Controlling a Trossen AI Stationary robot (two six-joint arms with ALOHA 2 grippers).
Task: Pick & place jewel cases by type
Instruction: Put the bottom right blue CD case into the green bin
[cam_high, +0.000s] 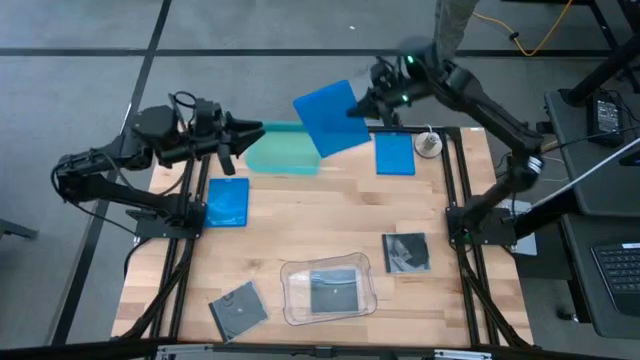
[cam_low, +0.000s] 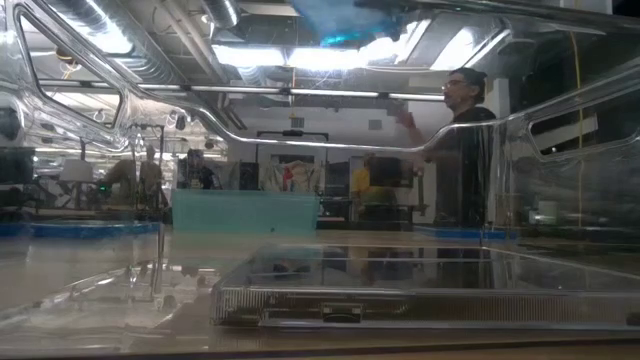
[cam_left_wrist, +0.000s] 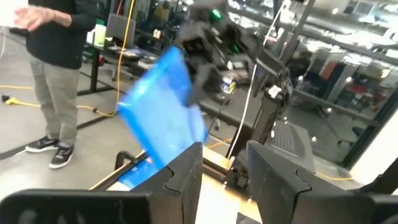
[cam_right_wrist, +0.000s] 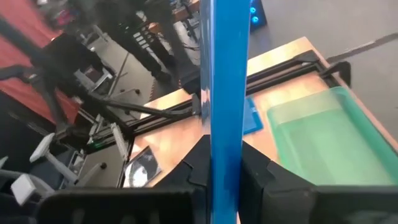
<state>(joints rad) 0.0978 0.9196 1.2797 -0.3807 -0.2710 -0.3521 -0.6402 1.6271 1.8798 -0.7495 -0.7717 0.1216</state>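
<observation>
clear tray (cam_high: 328, 290) holds a dark jewel case (cam_high: 333, 291), table's (cam_high: 300, 240) near side | left end effector (cam_high: 250, 131) spread, empty, over teal tray (cam_high: 283, 150) | right end effector (cam_high: 368, 102) pinching blue jewel case (cam_high: 330, 118), raised over far edge

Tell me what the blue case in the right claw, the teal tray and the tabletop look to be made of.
Blue jewel case, clamped in the right claw: probably hard plastic, opaque and smooth, judging by its thin flat panel and even colour. Teal tray: likely translucent plastic, since light passes through its pale walls. Tabletop: seemingly wood, light, with plank seams and visible grain.
</observation>
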